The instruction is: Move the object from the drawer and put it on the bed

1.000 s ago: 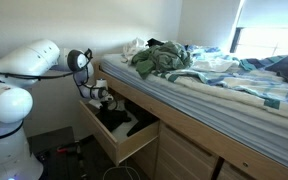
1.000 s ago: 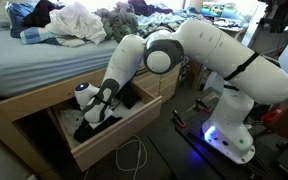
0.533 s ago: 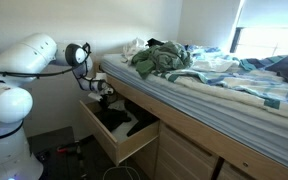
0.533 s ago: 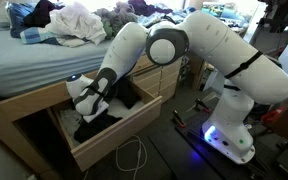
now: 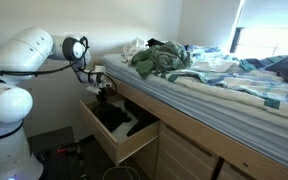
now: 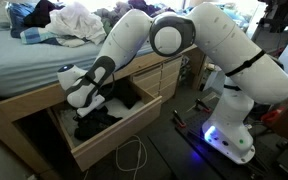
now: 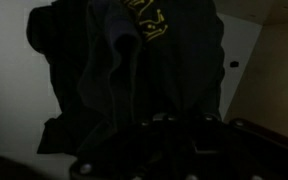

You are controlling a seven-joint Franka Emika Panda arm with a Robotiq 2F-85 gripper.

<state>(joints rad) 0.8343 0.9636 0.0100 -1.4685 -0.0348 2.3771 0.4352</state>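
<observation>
A black garment with a yellow print (image 7: 134,60) fills the wrist view and hangs from my gripper (image 7: 174,135). In both exterior views my gripper (image 5: 104,86) (image 6: 82,100) is above the open wooden drawer (image 5: 119,148) (image 6: 114,140), just below the bed's edge. The garment (image 6: 96,120) trails from the jaws down into the drawer. The jaws look shut on the cloth, though they are dark and hard to make out. The bed (image 5: 234,85) (image 6: 24,60) is above the drawer, with a striped blanket on it.
Piles of clothes lie on the bed (image 5: 159,58) (image 6: 79,22). More dark cloth stays in the drawer (image 5: 134,125). A closed drawer front (image 6: 169,72) is beside the open one. Cables lie on the floor (image 6: 134,160). The wall is close behind the arm.
My gripper has risen from inside the drawer toward the bed's edge. The black garment has come up with it.
</observation>
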